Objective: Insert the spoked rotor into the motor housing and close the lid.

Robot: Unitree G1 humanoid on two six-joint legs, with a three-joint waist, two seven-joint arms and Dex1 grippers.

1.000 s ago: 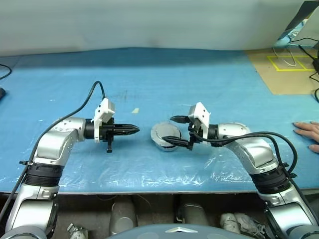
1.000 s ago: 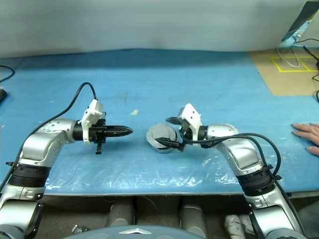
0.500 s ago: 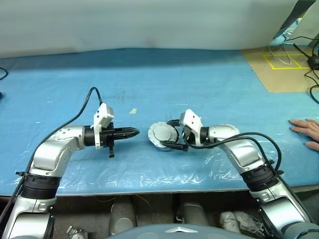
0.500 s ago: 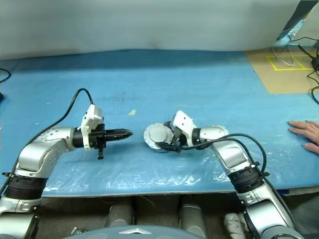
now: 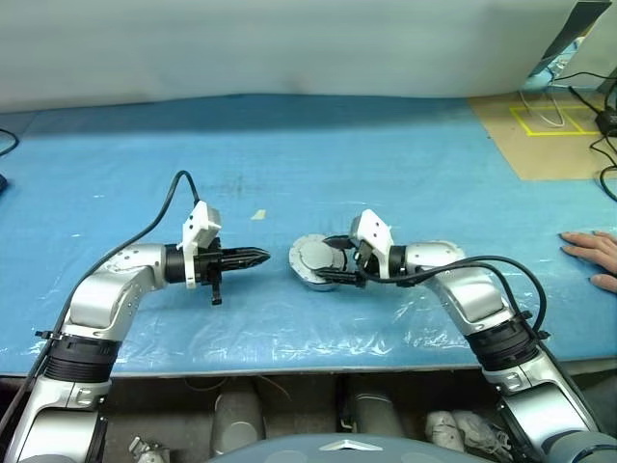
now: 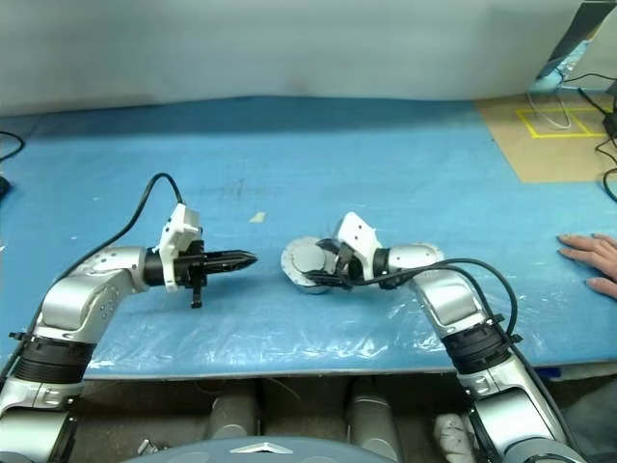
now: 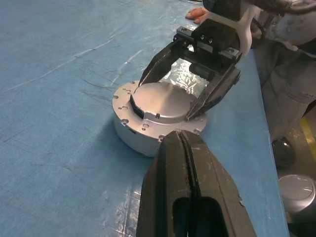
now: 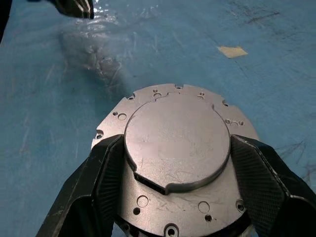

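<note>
Round silver-grey metal motor housing (image 5: pixel 318 262) sits mid blue plastic-covered surface (image 5: pixel 386 154), plain grey disc lid (image 8: pixel 177 143) on top. Right gripper (image 5: pixel 339 262) straddles the lid, fingers (image 8: pixel 259 173) against its rim on both sides. Left gripper (image 5: pixel 253 257) fully closed, empty, near the housing, apart. Person's hand (image 5: pixel 590 256) rests at the surface's right edge.

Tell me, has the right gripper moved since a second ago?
Yes. The right gripper has come in over the motor housing, its fingers now closed in on either side of the lid. Earlier they stood wide at its right edge.
</note>
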